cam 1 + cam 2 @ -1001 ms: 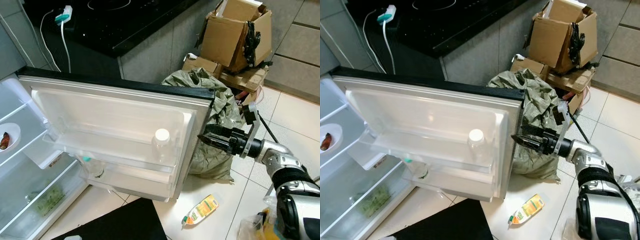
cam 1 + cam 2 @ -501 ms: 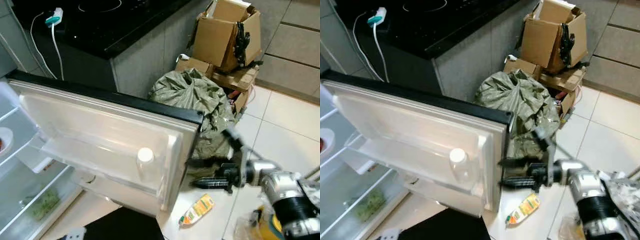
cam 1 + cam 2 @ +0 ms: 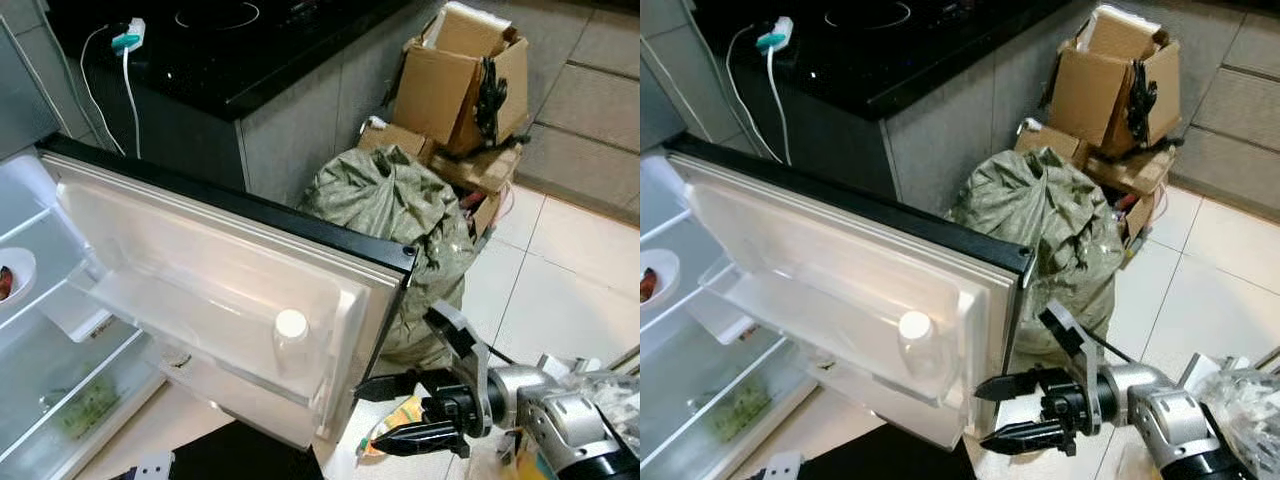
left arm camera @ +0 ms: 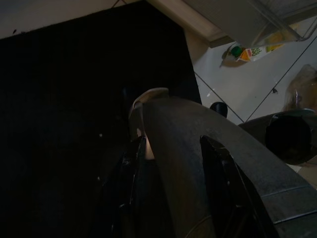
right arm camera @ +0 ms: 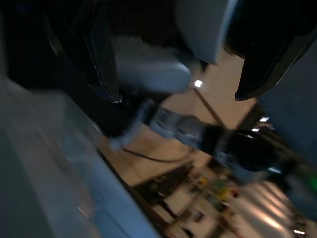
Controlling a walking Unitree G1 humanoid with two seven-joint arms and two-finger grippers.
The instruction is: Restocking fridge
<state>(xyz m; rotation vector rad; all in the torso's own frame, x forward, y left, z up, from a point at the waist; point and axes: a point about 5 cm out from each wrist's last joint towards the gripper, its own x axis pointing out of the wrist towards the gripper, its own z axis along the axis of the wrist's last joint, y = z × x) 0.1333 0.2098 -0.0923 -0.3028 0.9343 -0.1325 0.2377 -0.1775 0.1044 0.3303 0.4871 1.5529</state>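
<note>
The fridge door point(image 3: 200, 270) stands wide open, and a clear bottle with a white cap point(image 3: 291, 337) sits upright in its shelf. My right gripper point(image 3: 365, 418) is open, by the door's outer edge and well above the floor. A yellow juice carton point(image 3: 403, 413) lies on the tiles right behind its fingers, partly hidden by them. In the right wrist view the two black fingers point(image 5: 101, 64) are spread wide with nothing between them. The left wrist view is dark; it looks over a black mat point(image 4: 74, 99) and shows the carton point(image 4: 252, 49) far off.
A stuffed green sack point(image 3: 400, 205) leans behind the door's edge, with cardboard boxes point(image 3: 465, 75) beyond it. The fridge interior point(image 3: 60, 370) holds a bowl point(image 3: 12, 278) and greens point(image 3: 88, 403). Plastic bags point(image 3: 600, 375) lie at the right. A black counter point(image 3: 250, 50) runs behind.
My right gripper has moved across at about the same height, over the carton, still open. The camera has shifted slightly.
</note>
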